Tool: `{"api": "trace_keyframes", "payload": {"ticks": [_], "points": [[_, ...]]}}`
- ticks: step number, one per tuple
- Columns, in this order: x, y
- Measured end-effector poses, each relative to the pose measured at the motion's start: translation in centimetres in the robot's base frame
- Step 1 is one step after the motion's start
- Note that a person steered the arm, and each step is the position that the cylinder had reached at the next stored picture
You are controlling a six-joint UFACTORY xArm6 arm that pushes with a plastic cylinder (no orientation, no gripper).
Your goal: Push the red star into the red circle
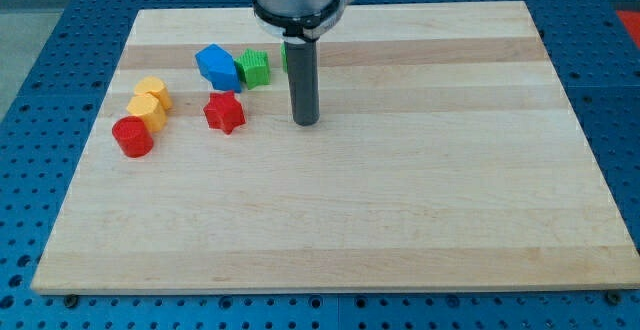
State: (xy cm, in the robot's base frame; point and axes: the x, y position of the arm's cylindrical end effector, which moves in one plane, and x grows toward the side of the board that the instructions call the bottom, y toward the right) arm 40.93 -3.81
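The red star (225, 113) lies on the wooden board at the upper left. The red circle (132, 136), a short cylinder, lies to the star's left and slightly lower, apart from it. My tip (305, 122) rests on the board to the right of the red star, with a clear gap between them. The rod rises straight up to the arm's flange at the view's top.
Two yellow blocks (151, 102) sit stacked close together just above the red circle. A blue block (217, 67) and a green block (256, 68) lie above the star. Another green block (285, 58) is mostly hidden behind the rod. The board's left edge (95, 140) is near the red circle.
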Motion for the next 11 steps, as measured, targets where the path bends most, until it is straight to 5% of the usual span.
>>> {"api": "trace_keyframes", "payload": {"ticks": [3,5,7,11], "points": [[-4.7,-2.5],[0.2,-9.3],[-2.9,-7.9],[1.2,-13.0]]}}
